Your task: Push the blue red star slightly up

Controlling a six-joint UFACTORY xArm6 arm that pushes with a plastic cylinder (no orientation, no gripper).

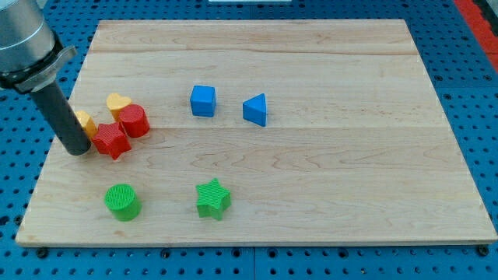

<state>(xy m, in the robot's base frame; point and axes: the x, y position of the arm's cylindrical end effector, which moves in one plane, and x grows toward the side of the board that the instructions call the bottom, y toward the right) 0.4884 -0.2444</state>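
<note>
Pale wood board (327,70) — ridged plastic red star (111,141)

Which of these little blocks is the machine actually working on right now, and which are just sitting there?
In the job:
- red star
- my tip, just to the view's left of the star, close beside it

Just lying about:
- red cylinder
- yellow heart
- yellow block, partly hidden behind the rod
- blue cube
- blue triangle
- green cylinder
- green star
</note>
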